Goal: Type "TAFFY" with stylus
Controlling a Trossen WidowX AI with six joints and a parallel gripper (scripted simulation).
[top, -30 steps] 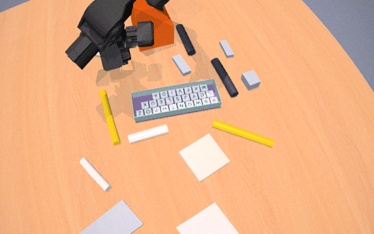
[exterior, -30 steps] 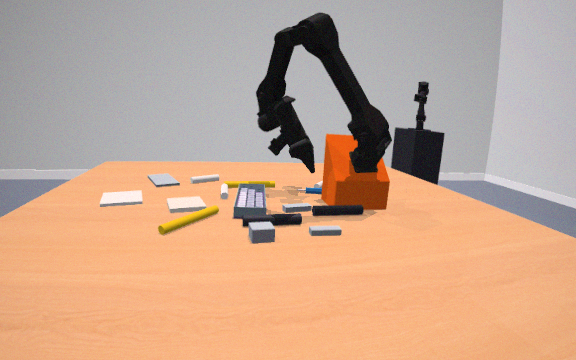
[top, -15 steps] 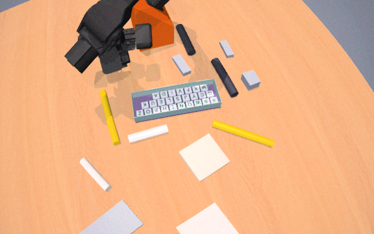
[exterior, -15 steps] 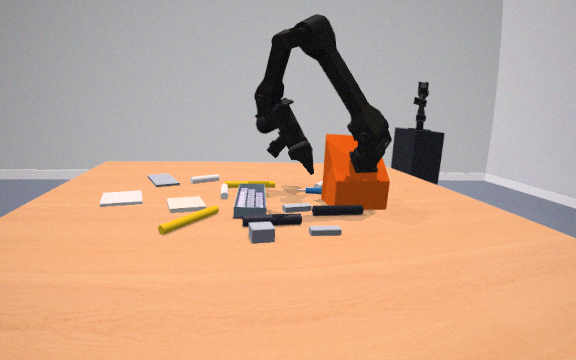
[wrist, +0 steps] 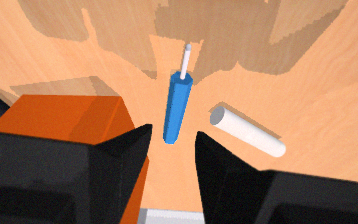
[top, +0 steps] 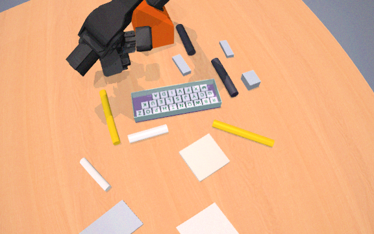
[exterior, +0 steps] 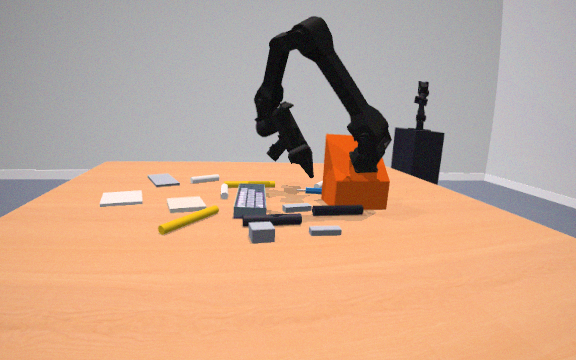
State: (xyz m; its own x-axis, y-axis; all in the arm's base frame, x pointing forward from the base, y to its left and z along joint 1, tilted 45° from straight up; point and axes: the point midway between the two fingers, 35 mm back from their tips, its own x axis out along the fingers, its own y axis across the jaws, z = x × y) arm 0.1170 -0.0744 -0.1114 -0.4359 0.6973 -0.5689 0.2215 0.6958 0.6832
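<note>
The jaws stand partly apart above the desk, with nothing between them. In the wrist view the stylus lies on the desk, its blue handle showing in line with the gap and its thin pale tip pointing away from the jaws. The exterior view shows the jaws clear of the desk and the stylus near the orange block, though its handle seems partly hidden there. A white rod lies beside the stylus, apart from it.

The keyboard sits on the desk with its letters upside down in the top view. One yellow rod lies beyond its Z end; another yellow rod lies near its R end. A black rod lies between the keyboard and a grey cube, touching neither in the top view.
</note>
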